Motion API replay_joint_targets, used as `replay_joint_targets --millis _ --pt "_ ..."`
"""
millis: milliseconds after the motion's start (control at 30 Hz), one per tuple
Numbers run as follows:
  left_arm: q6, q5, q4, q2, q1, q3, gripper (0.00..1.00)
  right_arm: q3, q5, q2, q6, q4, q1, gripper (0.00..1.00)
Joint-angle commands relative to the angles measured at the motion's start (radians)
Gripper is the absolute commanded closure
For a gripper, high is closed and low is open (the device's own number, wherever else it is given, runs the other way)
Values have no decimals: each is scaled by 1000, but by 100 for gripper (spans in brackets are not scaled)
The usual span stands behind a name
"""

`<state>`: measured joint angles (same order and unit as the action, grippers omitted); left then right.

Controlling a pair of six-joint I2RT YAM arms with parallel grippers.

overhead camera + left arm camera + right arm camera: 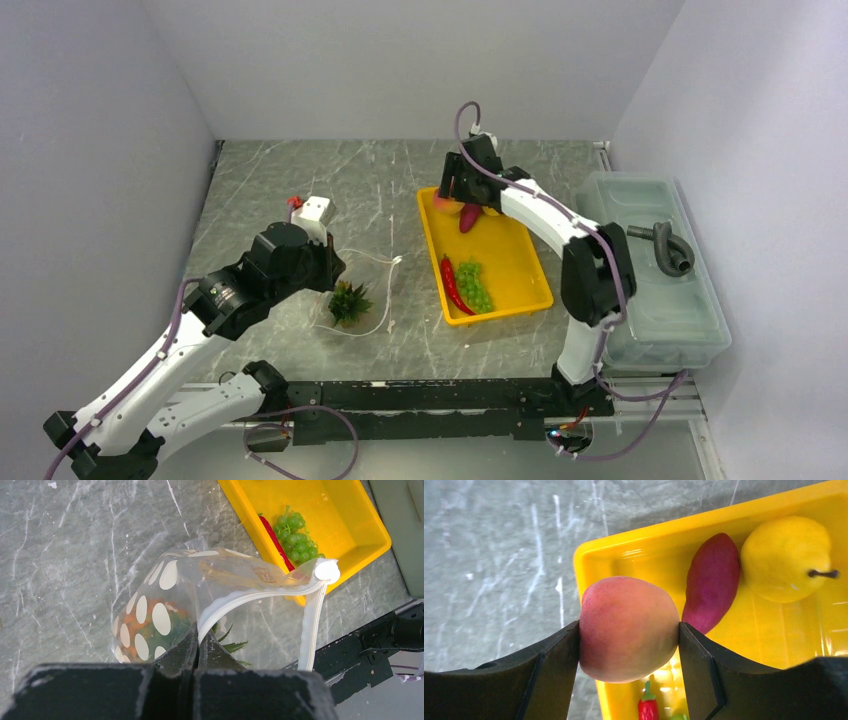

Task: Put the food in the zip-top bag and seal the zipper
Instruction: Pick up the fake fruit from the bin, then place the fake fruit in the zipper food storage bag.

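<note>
At the far left corner of the yellow tray (515,255), the right gripper (629,645) presses its two fingers against opposite sides of the peach (624,615). The jaws stand wide, set by the fruit's width. The peach is clear of the tray floor.

Beside it we count one purple eggplant-like piece (712,582) and one yellow pear (786,557), close together. Nearer the arms lie one red chilli (453,285) and one bunch of green grapes (474,285), side by side. That makes five food items at the tray.

The sixth, one pineapple (349,300), sits inside the zip-top bag (165,595), left of the tray. The left gripper (196,642) is fully closed on the bag's mouth edge, pinching the zipper (250,597); the mouth gapes toward the tray.

Bare marble table (270,180) runs between bag and tray. One lidded bin (660,280) stands off the tray's right edge.
</note>
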<state>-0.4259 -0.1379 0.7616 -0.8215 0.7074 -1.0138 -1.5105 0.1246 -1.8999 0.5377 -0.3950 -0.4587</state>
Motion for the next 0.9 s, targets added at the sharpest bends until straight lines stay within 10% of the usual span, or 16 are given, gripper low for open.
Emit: replay_joint_targets --millis 0,867 --pt "10 -17 -28 14 -8 2 100 72 -45 194 -13 47 1 69" --pt "7 -21 -22 -2 -21 -1 100 302 59 780 -115 86 -515 73"
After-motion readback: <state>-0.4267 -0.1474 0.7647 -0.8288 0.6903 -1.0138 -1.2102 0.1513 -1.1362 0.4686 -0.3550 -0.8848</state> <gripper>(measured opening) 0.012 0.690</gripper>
